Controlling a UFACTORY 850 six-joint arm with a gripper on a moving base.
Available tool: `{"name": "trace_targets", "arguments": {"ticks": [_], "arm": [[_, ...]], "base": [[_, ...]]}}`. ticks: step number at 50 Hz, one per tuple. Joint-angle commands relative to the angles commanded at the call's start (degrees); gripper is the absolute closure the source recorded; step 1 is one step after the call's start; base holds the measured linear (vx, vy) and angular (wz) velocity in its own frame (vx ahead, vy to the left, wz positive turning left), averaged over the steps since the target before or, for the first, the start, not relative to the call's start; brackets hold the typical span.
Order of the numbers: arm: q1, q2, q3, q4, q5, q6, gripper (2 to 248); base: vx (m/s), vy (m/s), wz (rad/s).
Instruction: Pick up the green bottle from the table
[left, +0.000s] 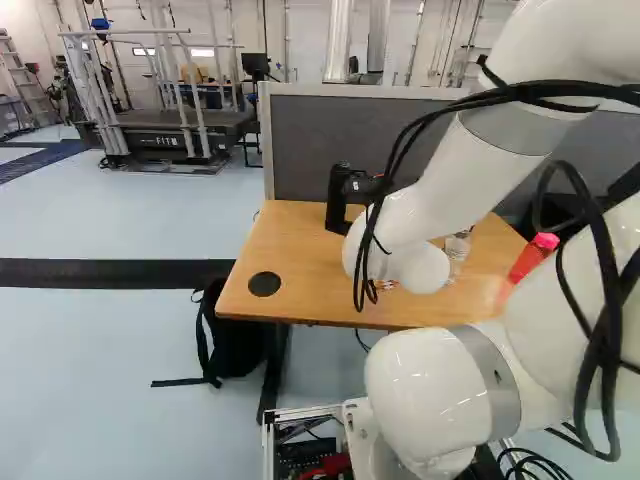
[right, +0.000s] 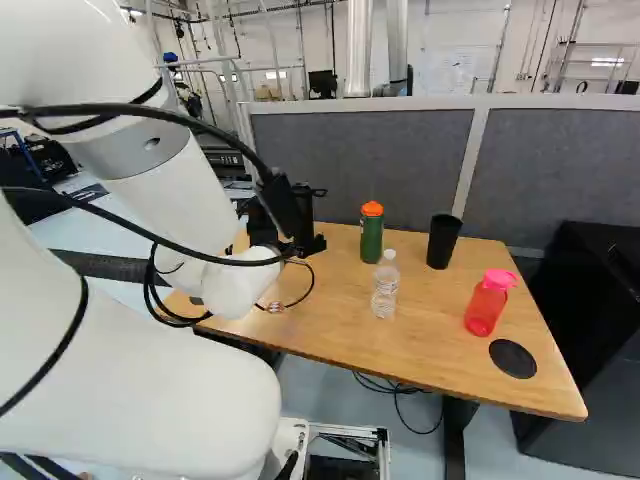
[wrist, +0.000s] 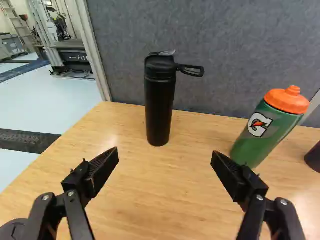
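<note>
Room for the green bottle (wrist: 267, 137)
My gripper (wrist: 165, 151) stands wide and empty, presumably to straddle its body.

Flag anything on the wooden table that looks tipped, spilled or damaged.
Nothing stands out. The green bottle with an orange lid, clear plastic bottle and black cup stand upright, and no spill shows.
</note>
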Motion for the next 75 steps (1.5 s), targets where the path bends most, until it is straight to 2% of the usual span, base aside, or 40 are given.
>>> {"name": "trace_targets", "arguments": {"ticks": [12, 19, 37, 50, 58, 70, 75], "arm": [[0.0, 0.0, 0.0, 0.1, 0.0, 0.0, 3], [0.2, -0.3, -0.2, 1.7, 0.0, 0.0, 3], [3.7, -4.0, -3.4, 10.9, 0.0, 0.0, 3], [5.2, -6.6, -5.8, 20.1, 0.9, -0.2, 3], [5.4, -7.0, -6.1, 26.5, 2.0, -4.4, 3], [5.4, -7.0, -6.2, 36.1, 4.3, -13.7, 3], [5.4, -7.2, -6.3, 38.4, 4.8, -17.7, 3]], "base": [[0.000, 0.000, 0.000], [0.000, 0.000, 0.000], [0.000, 0.000, 0.000], [0.000, 0.000, 0.000], [0.000, 0.000, 0.000], [0.000, 0.000, 0.000], [0.000, 0.000, 0.000]]}}
